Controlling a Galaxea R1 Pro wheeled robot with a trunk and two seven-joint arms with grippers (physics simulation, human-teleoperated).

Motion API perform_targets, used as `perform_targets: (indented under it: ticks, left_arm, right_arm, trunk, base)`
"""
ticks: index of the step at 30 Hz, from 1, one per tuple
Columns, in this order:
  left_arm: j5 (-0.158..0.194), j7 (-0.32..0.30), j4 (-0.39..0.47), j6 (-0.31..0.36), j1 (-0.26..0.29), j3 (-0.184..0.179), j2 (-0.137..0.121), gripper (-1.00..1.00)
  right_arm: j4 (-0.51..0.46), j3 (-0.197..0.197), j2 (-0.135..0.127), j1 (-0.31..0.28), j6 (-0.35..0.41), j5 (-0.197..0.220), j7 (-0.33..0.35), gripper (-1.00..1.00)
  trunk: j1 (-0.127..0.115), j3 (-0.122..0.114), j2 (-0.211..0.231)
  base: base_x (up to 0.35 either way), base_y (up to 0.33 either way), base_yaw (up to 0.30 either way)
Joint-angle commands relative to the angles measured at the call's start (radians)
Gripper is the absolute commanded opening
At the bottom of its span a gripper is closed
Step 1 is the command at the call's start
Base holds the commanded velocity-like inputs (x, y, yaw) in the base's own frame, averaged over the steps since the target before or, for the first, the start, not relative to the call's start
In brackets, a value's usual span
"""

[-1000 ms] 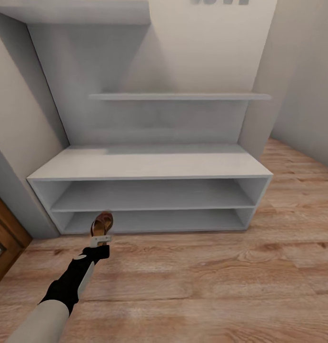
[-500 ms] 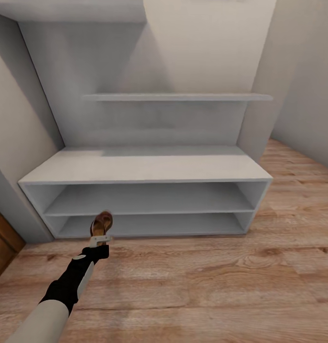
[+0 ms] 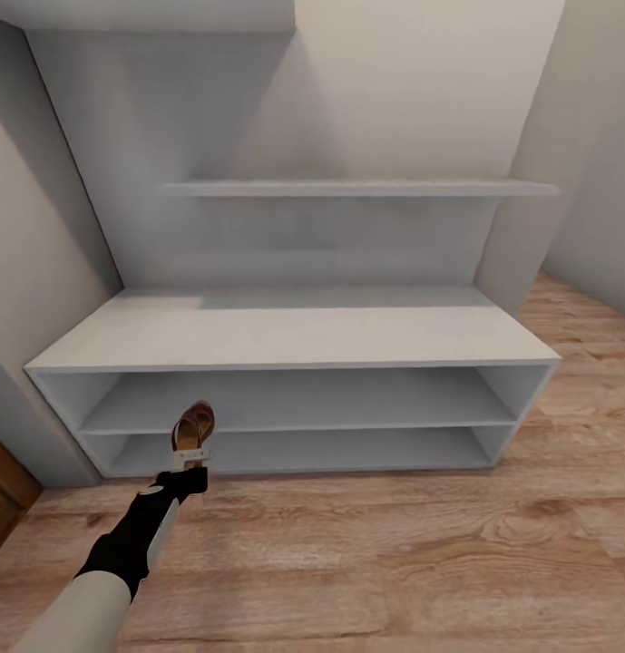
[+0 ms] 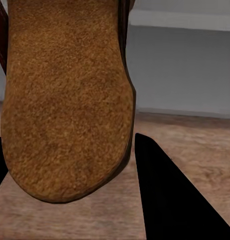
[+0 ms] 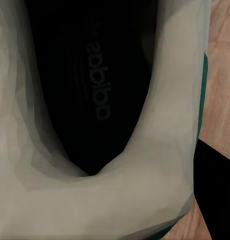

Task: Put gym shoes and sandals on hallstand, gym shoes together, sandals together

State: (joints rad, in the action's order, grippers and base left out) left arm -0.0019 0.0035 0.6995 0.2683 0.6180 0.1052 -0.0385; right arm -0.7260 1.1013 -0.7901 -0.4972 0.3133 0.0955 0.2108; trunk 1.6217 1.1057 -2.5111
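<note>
The hallstand [image 3: 285, 336] is filling the middle and the upper part of the head view. Its long pale bench top is running across the centre of the frame, two low open shelves are lying under it, and one wall shelf is crossing the frame higher up. The corridor floor [image 3: 394, 562] of light brown planks is taking the whole lower part of the frame and is going up along the right edge.

The left arm is reaching from the lower left corner toward the hallstand. At its end the left claw [image 3: 191, 456] is gripping a sandal [image 3: 193, 425] by the heel end. The sandal is standing nearly upright, with its toe pointing up, and in the frame it is lying over the front of the upper low shelf, left of the centre. In the left wrist view the tan insole of this sandal [image 4: 64, 95] is sitting between the two dark fingers [image 4: 170, 200], with floor planks and the grey hallstand behind it.

In the right wrist view a gym shoe [image 5: 94, 190] is seen very close, with its cream collar and its dark inside. One dark finger [image 5: 215, 190] is touching its side, so the right claw is probably closed on the shoe, but the view is too close for being sure. Floor planks are showing in the upper right corner of that view.
</note>
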Motion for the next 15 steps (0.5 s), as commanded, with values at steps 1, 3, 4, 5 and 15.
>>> perform_targets:
  ticks: [1,3,4,5,15]
  left_arm:
    - [-0.003,0.000,0.002,0.006,0.000,0.001,0.000,-1.00]
    - [-0.004,0.000,0.001,0.006,0.000,0.001,0.000,-1.00]
    - [-0.004,0.000,0.001,0.006,0.000,0.001,0.000,-1.00]
    - [-0.003,0.000,0.001,0.006,0.000,0.001,0.000,-1.00]
    - [-0.004,0.000,0.000,0.006,0.000,0.001,0.000,-1.00]
  right_arm:
    - [-0.001,0.003,0.000,-0.001,0.007,0.010,0.003,-1.00]
    - [-0.001,0.003,0.000,-0.001,0.007,0.010,0.002,-1.00]
    - [-0.001,0.003,0.000,-0.001,0.007,0.010,0.002,-1.00]
    - [-0.001,0.003,0.000,-0.001,0.007,0.010,0.002,-1.00]
    - [-0.001,0.003,0.000,-0.001,0.007,0.010,0.002,-1.00]
  trunk:
    - [0.000,0.001,0.000]
    - [0.000,0.001,0.000]
    - [0.000,0.001,0.000]
    - [0.000,0.001,0.000]
    - [0.000,0.001,0.000]
  base:
    - [0.296,0.034,0.000]
    - [0.300,0.016,0.000]
    - [0.302,0.007,0.000]
    - [0.302,0.005,0.000]
    - [0.208,-0.054,0.000]
